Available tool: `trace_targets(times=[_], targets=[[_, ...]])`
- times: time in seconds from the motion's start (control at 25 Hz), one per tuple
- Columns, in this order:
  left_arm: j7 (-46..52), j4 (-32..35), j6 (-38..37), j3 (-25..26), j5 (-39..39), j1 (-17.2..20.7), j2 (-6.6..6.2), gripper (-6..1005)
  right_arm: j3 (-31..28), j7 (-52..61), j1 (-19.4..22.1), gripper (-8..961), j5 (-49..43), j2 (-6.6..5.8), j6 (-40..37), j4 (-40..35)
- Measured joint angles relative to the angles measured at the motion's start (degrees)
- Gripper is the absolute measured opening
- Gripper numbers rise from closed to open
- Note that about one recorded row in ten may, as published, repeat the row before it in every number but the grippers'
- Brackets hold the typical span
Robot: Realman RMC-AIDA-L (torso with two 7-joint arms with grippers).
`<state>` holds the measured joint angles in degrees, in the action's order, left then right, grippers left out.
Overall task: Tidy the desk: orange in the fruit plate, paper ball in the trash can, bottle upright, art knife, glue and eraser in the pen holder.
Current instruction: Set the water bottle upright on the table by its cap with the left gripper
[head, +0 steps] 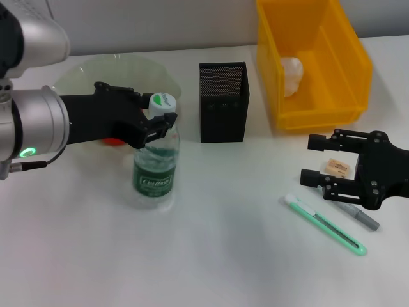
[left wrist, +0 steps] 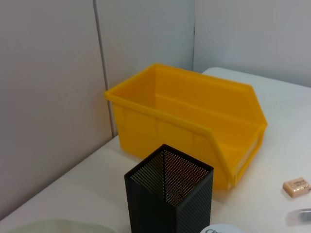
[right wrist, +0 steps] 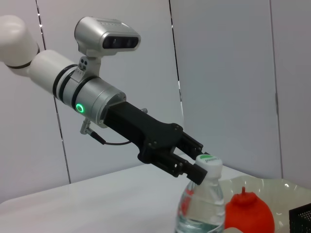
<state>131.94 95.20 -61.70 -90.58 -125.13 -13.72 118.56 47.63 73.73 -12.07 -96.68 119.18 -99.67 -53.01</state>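
Observation:
The bottle (head: 155,173) is held tilted over the white desk. My left gripper (head: 163,123) is shut on its neck just under the cap; the right wrist view shows this too (right wrist: 197,170). The orange (right wrist: 249,211) lies in the fruit plate (head: 83,71), mostly hidden behind my left arm in the head view. The paper ball (head: 291,75) lies in the trash can (head: 319,57). My right gripper (head: 308,160) is open, with the eraser (head: 337,167) on the desk below. The green art knife (head: 326,225) and grey glue (head: 361,217) lie beside it. The pen holder (head: 222,102) stands mid-desk.
The pen holder stands between the bottle and the trash can, close to the can's left wall. The left wrist view shows the pen holder (left wrist: 170,194), the trash can (left wrist: 194,116) and the eraser (left wrist: 296,187). A grey wall runs behind the desk.

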Motion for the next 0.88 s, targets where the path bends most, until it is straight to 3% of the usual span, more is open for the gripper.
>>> trace_targets(times=[0.88], targets=[[-2.75, -0.5, 1.24, 0.27, 1.95, 1.88, -0.12, 434, 0.01, 0.21, -0.46, 648, 0.0, -0.09, 0.44, 0.31]])
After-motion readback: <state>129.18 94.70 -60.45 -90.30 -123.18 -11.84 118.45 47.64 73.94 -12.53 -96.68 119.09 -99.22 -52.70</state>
